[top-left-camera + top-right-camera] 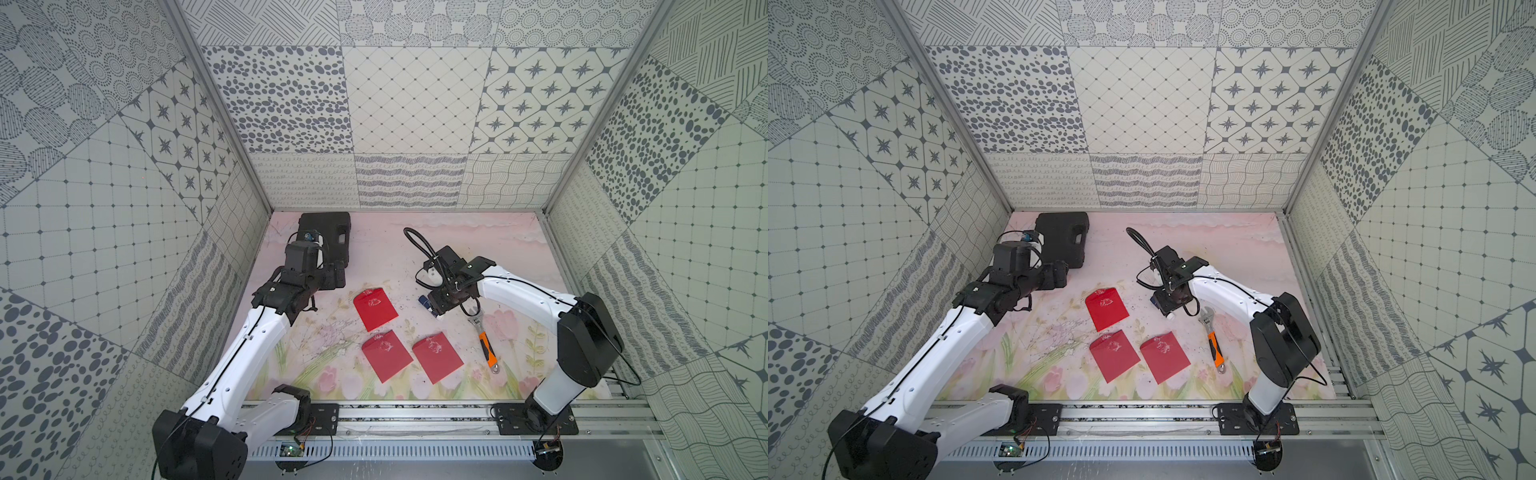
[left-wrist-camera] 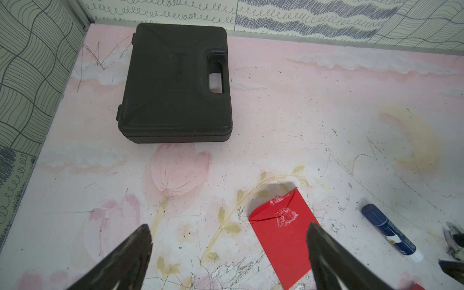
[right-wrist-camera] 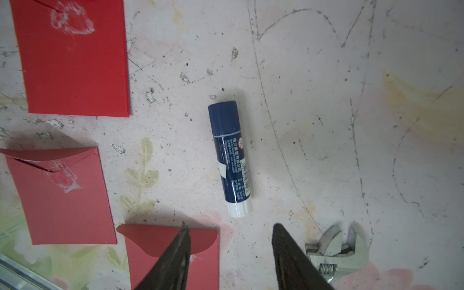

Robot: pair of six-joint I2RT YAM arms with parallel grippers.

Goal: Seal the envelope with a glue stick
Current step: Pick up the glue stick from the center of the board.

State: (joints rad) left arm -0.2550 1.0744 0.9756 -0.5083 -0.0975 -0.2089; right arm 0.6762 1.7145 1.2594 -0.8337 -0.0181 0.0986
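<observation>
At 10 o'clock on the table (image 1: pixel 498 249), a black moulded plastic case (image 2: pixel 175 82) is being left alone. The left gripper (image 2: pixel 228 227) is being held near it, fingers wide apart and empty. Toward the middle, three flat red paper envelopes (image 1: pixel 375 309) are being shown, their flaps smeared with dried white glue.

At 3 o'clock of the farthest envelope, the glue stick (image 3: pixel 229 158) is lying flat on the scuffed tabletop. It is a smooth little plastic cylinder, blue cap toward 10 o'clock, white base toward 4.

The right gripper (image 3: pixel 230 226), clearly the nearer one, is being hovered right by it. Its dark ribbed fingers are being held apart with nothing between them. The stick is lying just ahead of the tips, long axis roughly along the gap, so a squeeze would likely fall across its width. How high the tips are riding cannot quite be told.

At 4 o'clock of the stick, an orange-handled steel wrench (image 1: pixel 485 347) is lying close.
</observation>
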